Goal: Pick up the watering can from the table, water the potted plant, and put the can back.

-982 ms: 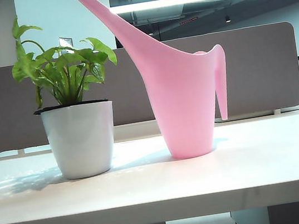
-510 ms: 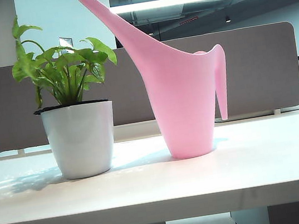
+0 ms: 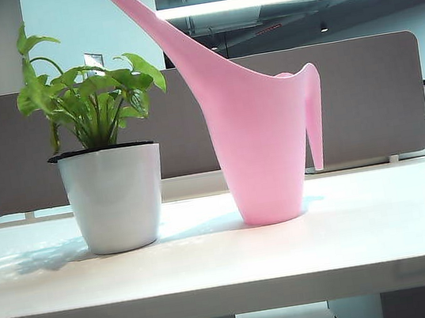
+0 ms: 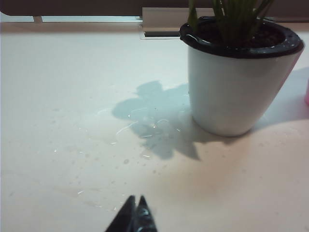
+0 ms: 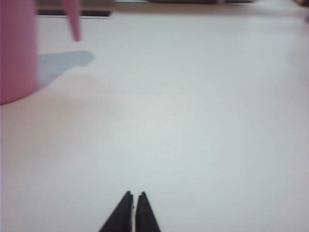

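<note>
The watering can is standing upright on the table, just beside the potted plant, its spout reaching up over the leaves. The left gripper is hovering low, well short of the pot, jaws pressed together. The right gripper is hanging closed and empty, apart from the can.

On the table the potted plant stands left of the watering can, just beside it, with a partition behind both and both end effectors held well apart from them.
</note>
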Controlling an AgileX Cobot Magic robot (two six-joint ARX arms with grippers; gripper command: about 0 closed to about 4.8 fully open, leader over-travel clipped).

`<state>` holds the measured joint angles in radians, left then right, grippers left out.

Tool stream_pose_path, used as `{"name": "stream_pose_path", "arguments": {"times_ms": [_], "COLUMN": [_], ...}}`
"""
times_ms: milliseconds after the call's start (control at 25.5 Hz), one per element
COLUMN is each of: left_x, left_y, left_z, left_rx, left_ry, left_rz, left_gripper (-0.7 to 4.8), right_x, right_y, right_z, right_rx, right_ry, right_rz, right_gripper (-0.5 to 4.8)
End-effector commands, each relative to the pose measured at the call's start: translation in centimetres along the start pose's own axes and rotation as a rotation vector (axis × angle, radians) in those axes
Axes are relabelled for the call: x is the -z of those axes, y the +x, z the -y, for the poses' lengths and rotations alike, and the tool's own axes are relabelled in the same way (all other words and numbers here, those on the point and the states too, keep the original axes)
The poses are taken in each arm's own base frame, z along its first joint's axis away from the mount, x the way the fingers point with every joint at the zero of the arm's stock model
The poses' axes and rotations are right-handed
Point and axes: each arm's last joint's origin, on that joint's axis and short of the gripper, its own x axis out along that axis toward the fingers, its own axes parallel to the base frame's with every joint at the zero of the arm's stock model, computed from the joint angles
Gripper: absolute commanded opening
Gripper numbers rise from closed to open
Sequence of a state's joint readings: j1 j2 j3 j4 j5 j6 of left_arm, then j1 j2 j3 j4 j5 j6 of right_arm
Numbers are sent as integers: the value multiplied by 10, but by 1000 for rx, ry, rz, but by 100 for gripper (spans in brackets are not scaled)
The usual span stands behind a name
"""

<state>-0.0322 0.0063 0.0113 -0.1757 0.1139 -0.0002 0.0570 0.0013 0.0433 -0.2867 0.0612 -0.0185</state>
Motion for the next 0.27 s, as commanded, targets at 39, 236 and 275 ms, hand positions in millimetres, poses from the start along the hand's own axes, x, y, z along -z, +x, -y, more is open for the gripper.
{"name": "stream_pose_path", "arguments": {"times_ms": [39, 236, 275], "left_x": [0, 0, 0], "left_y": [0, 0, 0], "left_z": [0, 0, 0], "left_rx": [2, 2, 2], "left_ry": [0, 0, 0], "left_rz": [2, 2, 2], "left_gripper": [3, 3, 3], "right_x": [0, 0, 0], "right_y": [0, 0, 0], "right_z": [-1, -2, -2], "right_rx": [-3, -20, -20], "right_ry": [-4, -8, -7], "right_rz": [3, 3, 3], "right_gripper": [31, 31, 31]}}
